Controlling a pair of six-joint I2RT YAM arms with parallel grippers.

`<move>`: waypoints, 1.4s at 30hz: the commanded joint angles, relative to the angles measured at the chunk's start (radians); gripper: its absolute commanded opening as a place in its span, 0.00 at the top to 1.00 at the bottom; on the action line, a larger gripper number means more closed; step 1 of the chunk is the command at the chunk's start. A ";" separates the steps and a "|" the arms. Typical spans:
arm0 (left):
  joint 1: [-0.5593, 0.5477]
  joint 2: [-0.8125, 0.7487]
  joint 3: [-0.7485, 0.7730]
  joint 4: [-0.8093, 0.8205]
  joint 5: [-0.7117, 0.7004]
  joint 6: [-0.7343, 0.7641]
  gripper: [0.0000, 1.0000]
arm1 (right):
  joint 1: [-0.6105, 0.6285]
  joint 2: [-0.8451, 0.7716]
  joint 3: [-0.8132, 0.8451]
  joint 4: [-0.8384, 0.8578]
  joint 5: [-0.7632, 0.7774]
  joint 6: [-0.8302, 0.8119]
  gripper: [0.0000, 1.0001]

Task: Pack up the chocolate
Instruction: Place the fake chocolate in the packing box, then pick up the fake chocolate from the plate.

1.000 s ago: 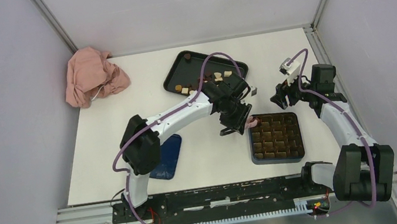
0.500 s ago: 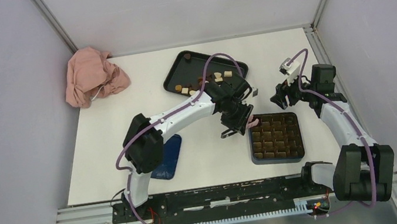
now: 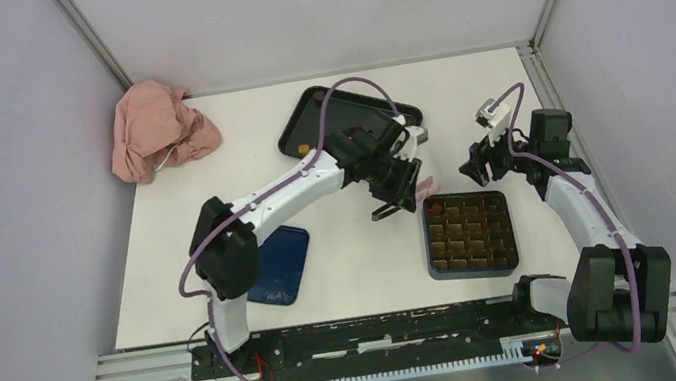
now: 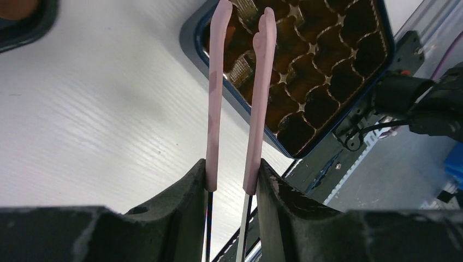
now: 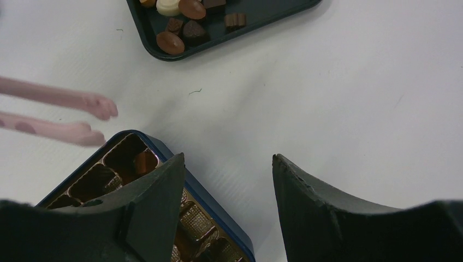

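My left gripper (image 3: 395, 180) is shut on the pink tongs (image 3: 424, 187), whose tips hover just off the far-left corner of the dark blue box (image 3: 476, 274). In the left wrist view the tongs (image 4: 259, 93) stand slightly apart with nothing between their tips, above the box (image 4: 327, 76). One brown chocolate (image 5: 144, 161) lies in the box's corner cell (image 3: 436, 204). More chocolate (image 5: 180, 22) sits in the black tray (image 3: 303, 115), mostly hidden by the left arm from above. My right gripper (image 5: 228, 158) is open and empty, beside the box's far-right corner (image 5: 218, 211).
A blue lid (image 3: 279, 265) lies on the table by the left arm's elbow. A crumpled pink cloth (image 3: 158, 126) sits at the far left corner. Walls enclose the table on three sides.
My left gripper has pulled the tongs back from over the box's far-left corner toward the tray. A brown piece now shows in that corner cell. The right arm has not moved.
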 commanded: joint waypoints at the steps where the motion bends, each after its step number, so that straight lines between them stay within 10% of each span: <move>1: 0.109 -0.105 -0.053 0.096 0.083 -0.035 0.58 | -0.004 -0.026 -0.003 0.015 -0.037 -0.011 0.34; 17: 0.409 0.059 0.103 -0.103 -0.107 0.211 0.57 | -0.003 -0.023 -0.004 0.016 -0.046 -0.011 0.35; 42: 0.378 0.069 0.019 0.077 -0.211 0.779 0.56 | -0.004 -0.009 -0.004 0.014 -0.064 -0.011 0.34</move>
